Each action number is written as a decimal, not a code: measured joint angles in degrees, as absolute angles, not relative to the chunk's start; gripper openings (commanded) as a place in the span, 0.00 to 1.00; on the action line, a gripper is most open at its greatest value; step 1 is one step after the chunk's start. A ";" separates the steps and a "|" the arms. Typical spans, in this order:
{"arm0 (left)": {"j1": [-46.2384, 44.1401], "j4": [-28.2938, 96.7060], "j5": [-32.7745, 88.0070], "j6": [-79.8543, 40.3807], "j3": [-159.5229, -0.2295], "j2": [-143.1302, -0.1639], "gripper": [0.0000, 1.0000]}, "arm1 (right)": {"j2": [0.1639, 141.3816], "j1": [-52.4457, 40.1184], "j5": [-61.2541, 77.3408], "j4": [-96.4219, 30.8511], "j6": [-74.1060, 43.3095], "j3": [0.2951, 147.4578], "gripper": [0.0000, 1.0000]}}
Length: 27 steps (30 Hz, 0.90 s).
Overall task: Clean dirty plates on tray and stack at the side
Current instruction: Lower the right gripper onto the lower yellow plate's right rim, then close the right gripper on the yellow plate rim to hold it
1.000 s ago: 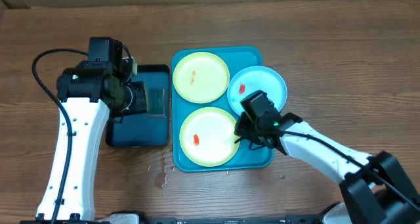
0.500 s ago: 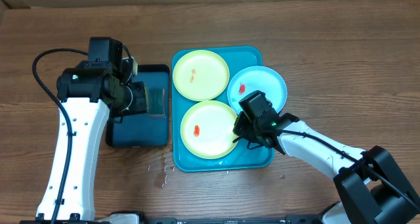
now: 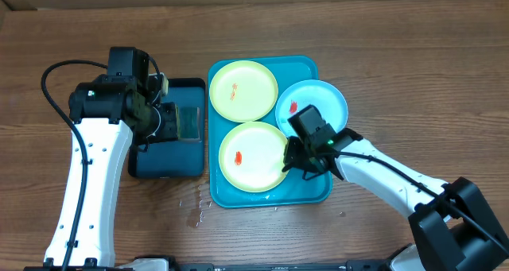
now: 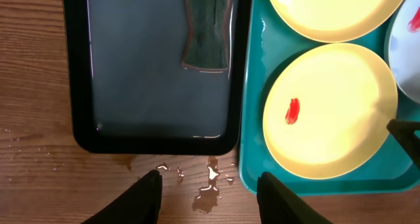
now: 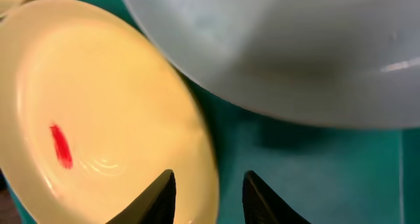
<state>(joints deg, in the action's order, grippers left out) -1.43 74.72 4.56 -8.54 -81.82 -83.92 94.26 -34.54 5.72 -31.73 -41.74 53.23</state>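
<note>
The teal tray (image 3: 318, 193) holds three plates: a yellow one (image 3: 242, 90) at the far end, a yellow one (image 3: 250, 156) at the near end with a red smear (image 4: 293, 110), and a blue one (image 3: 322, 100) on the right rim. My right gripper (image 3: 296, 161) is open and straddles the near plate's right rim (image 5: 197, 138). One finger is over the plate and the other over the tray floor (image 5: 315, 178). The blue plate (image 5: 295, 46) lies just beyond. My left gripper (image 4: 209, 184) hangs open over the dark navy tray, holding nothing.
A dark navy tray (image 3: 167, 156) sits left of the teal tray, with a green sponge (image 4: 207, 27) in its far right part. Water drops (image 3: 195, 207) lie on the wood in front of both trays.
The near yellow plate has slid a little toward the far end of the tray, and my right gripper has turned a little. The left arm has stayed still.
</note>
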 measured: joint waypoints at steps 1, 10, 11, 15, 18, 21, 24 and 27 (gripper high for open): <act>-1.43 74.72 4.56 -8.54 -81.82 -83.92 0.50 | 94.26 -34.52 5.69 -31.73 -40.64 53.49 0.42; -1.43 73.91 4.56 -8.54 -81.82 -83.92 0.51 | 94.26 -34.54 5.89 -32.14 -36.71 53.52 0.56; -1.43 73.65 4.56 -8.54 -81.82 -83.92 0.51 | 94.26 -34.54 6.13 -32.14 -36.49 53.52 0.48; -1.43 73.45 4.54 -8.54 -81.82 -83.92 0.51 | 94.26 -34.54 7.29 -31.64 -36.86 53.54 0.37; -1.43 73.63 4.56 -8.54 -81.78 -83.92 0.50 | 94.26 -34.52 7.46 -31.66 -38.35 53.54 0.37; -1.43 73.65 4.56 -8.51 -81.78 -83.92 0.50 | 94.26 -34.54 7.49 -31.55 -39.20 53.54 0.29; -1.43 73.63 4.54 -8.54 -81.78 -83.92 0.50 | 94.26 -34.54 7.49 -31.05 -39.83 53.52 0.23; -1.43 73.63 4.56 -8.51 -81.78 -83.92 0.50 | 94.26 -34.54 7.46 -30.79 -40.29 53.52 0.22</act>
<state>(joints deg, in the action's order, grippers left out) -1.43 73.63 4.56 -8.51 -81.78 -83.92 94.26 -34.54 7.46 -30.79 -40.29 53.52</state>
